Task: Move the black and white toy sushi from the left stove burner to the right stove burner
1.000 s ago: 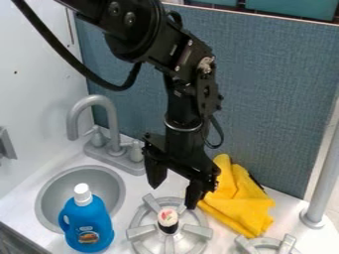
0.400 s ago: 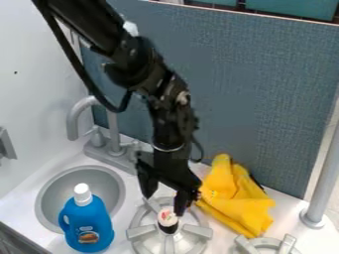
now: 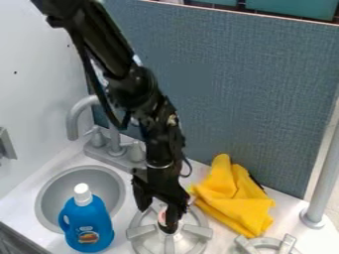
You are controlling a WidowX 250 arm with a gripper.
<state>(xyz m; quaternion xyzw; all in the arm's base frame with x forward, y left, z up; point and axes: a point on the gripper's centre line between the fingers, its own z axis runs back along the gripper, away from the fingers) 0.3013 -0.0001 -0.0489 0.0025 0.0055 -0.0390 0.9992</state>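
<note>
Low over the left burner (image 3: 139,232), the black gripper (image 3: 157,209) hangs open, its two fingers well apart. The finger on the right stands in front of a small white, pink-topped piece with a black lower part (image 3: 161,216), hiding much of it; whether they touch I cannot tell. That piece stands upright at the burner's middle. The other finger is over the burner's back left side.
A blue bottle with white cap (image 3: 88,225) stands at the front of the grey sink (image 3: 47,198), below the faucet (image 3: 76,119). A yellow cloth (image 3: 235,198) lies right of the burner. A grey post (image 3: 321,183) rises at right, near a second burner (image 3: 265,244).
The gripper has moved down and to the left, from above the burner's back right side to the small piece, which it now partly covers. The bottle and cloth have kept their places.
</note>
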